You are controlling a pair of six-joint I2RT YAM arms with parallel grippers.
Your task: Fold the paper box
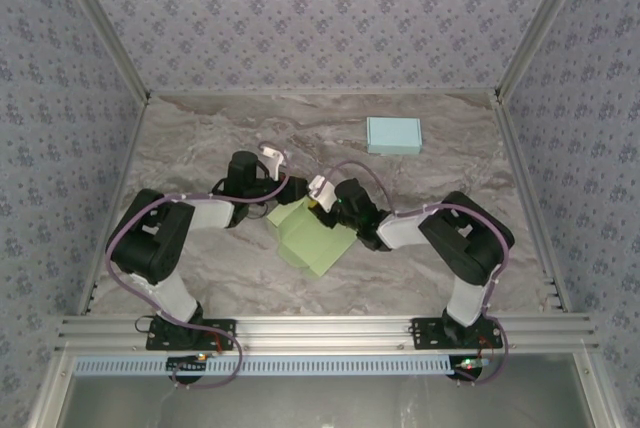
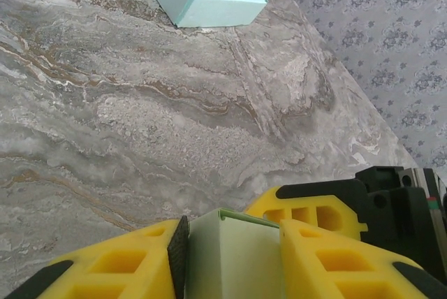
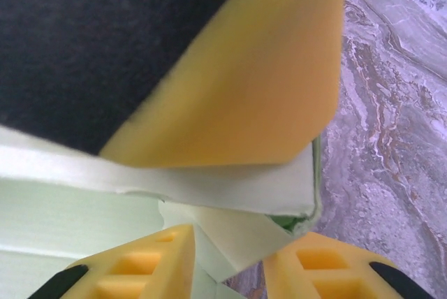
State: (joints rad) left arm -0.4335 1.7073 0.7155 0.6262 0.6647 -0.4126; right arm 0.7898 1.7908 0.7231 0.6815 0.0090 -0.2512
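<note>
A: On the left, what do we see?
B: We see the left gripper [image 2: 234,235] closed on a panel of the pale green paper box [image 1: 312,240]; both yellow fingers [image 2: 328,257] press it.
A: And the box, where is it?
B: It sits on the grey marble-patterned table [image 1: 190,148], near the middle, between the two grippers.
A: At its right side?
B: There the right gripper [image 3: 234,250] has its jaws narrowly apart around a folded flap corner. We cannot tell if it grips.
A: Further right?
B: A light blue rectangular cardboard box [image 1: 393,135] lies well apart, toward the far edge.
</note>
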